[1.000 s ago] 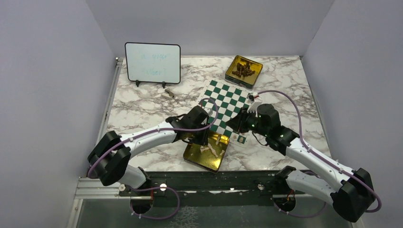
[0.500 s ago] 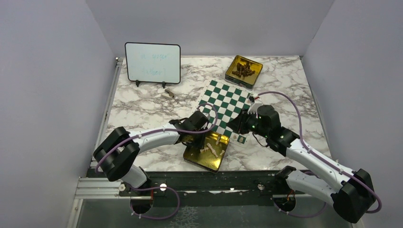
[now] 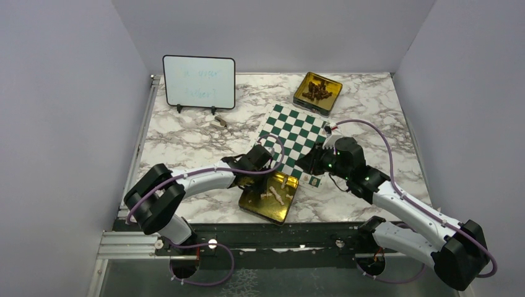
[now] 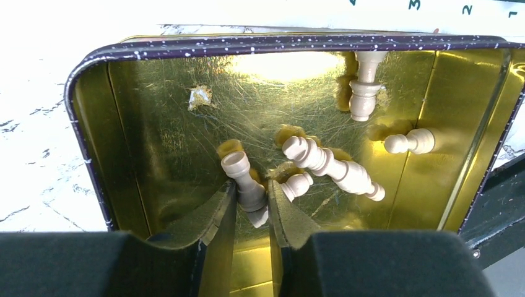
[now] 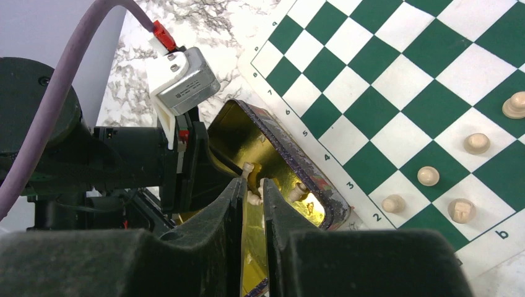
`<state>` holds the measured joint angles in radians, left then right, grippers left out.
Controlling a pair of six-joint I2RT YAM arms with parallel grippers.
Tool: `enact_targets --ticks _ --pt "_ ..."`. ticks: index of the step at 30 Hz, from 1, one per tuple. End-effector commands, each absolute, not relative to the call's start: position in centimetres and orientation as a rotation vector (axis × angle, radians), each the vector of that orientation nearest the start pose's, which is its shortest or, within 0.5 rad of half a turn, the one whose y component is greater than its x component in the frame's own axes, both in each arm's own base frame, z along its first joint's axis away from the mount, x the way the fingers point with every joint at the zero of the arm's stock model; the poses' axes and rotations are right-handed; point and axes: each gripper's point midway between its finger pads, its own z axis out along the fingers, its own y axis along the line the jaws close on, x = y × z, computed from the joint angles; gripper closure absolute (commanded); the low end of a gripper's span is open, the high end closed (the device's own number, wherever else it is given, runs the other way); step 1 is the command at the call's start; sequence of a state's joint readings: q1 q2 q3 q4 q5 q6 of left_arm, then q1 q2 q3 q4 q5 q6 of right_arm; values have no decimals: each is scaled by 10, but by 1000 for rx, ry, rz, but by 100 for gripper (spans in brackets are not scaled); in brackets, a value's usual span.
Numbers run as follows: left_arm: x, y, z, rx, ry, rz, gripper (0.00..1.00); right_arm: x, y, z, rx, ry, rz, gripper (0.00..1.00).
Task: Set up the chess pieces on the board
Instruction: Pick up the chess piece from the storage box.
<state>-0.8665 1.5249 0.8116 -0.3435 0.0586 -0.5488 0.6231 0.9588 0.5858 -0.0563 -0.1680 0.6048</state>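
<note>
Marble table, gold tin (image 4: 155, 124) with 5 chess pieces (image 4: 334, 170), left tool (image 4: 251, 213) narrow around 1.

High overhead view of whole table (image 3: 186, 139), both wrist cameras close, sharing the gold tin (image 4: 148, 93).

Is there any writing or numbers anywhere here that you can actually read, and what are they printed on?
"8 7 6 5 4 3 2": rank numbers along the white border of the board, seen from the right wrist.
"b": file letter on the same border, near its corner.
"3", "2": the border again, seen at the top edge of the left wrist view.
Whiteboard: faint coloured handwriting, too blurred to read.
</note>
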Motion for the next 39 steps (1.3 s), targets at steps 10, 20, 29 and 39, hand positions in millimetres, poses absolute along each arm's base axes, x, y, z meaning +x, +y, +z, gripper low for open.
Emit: enact_targets --ticks 10,20,29,39 --pt "193 -283 66 564 2526 -647 83 225 237 156 -100 2141 989 79" --pt "195 -293 118 691 2268 -786 85 205 275 156 -301 2190 1239 71" --pt "177 -304 172 857 1901 -983 86 189 295 161 -476 2194 1414 63" --pt "164 -297 192 1048 1669 -954 88 171 301 194 -599 2113 1551 53"
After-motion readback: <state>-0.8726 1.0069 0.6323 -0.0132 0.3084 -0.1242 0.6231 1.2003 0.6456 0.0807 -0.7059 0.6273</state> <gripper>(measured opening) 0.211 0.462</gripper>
